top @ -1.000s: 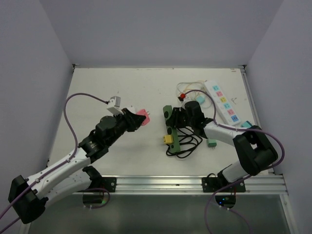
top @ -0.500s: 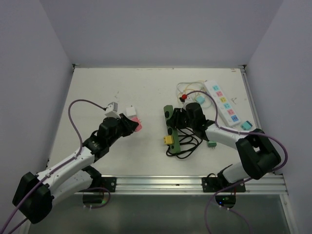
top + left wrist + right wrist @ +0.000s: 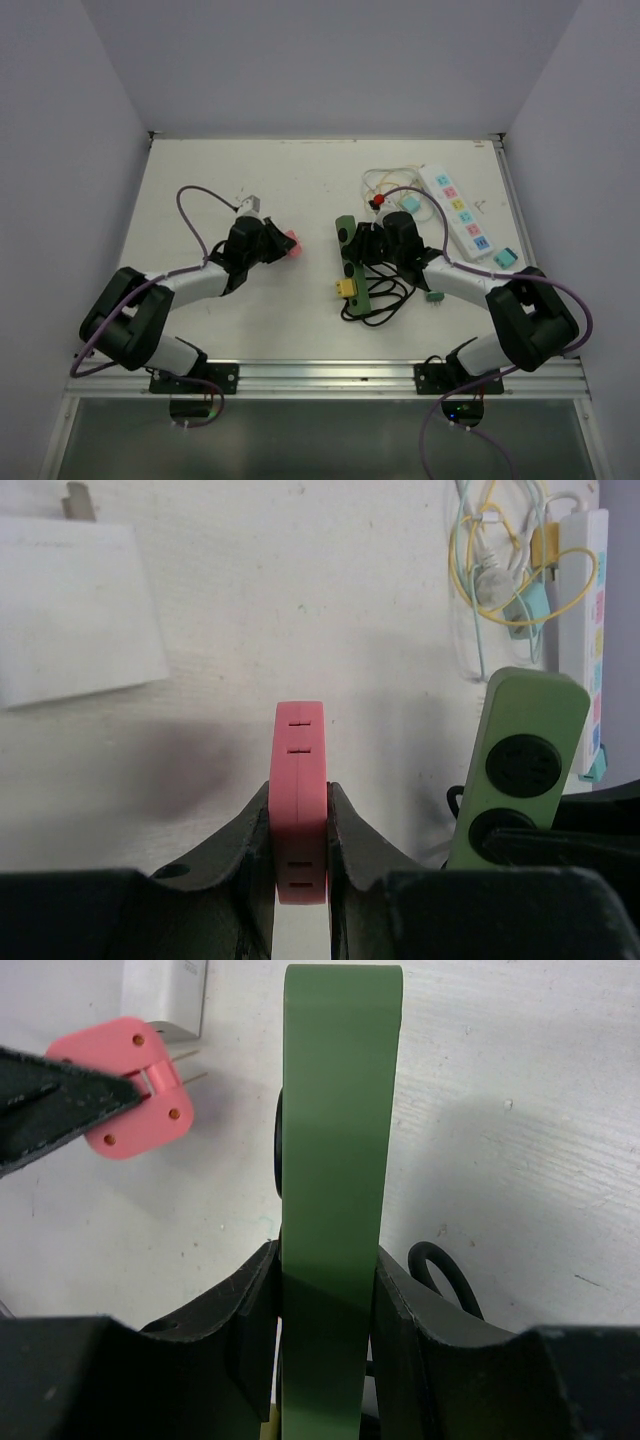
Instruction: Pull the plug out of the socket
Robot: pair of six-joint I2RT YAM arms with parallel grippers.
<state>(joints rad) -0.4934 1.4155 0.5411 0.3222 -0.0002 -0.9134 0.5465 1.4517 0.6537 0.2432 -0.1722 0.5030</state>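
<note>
The left jaws are clamped on the flat sides of the pink plug [image 3: 298, 755], pinching it edge-on so its two prongs point right toward the green socket strip [image 3: 340, 1110]. That hold lines a pull up with the prongs rather than across them. The right jaws are closed on the strip, one on each side of it, toward its far end. This reads as an anchor: with the strip pinned, a tug on the plug would move only the plug and not drag the strip and its black cable [image 3: 378, 295] over the desk [image 3: 300, 175]. In the right wrist view the prongs are bare, with a gap of desk between them and the strip's face. So the plug sits just left of the strip, out of it and apart, near the middle of the desk (whether it rests on the surface or hangs a little above it I cannot tell). By that look the separation is done, and what is left is likely only letting go. A white adapter [image 3: 70, 610] lies just beyond the plug on the far side, and a white power strip [image 3: 458, 210] lies at the far right, well apart.
</note>
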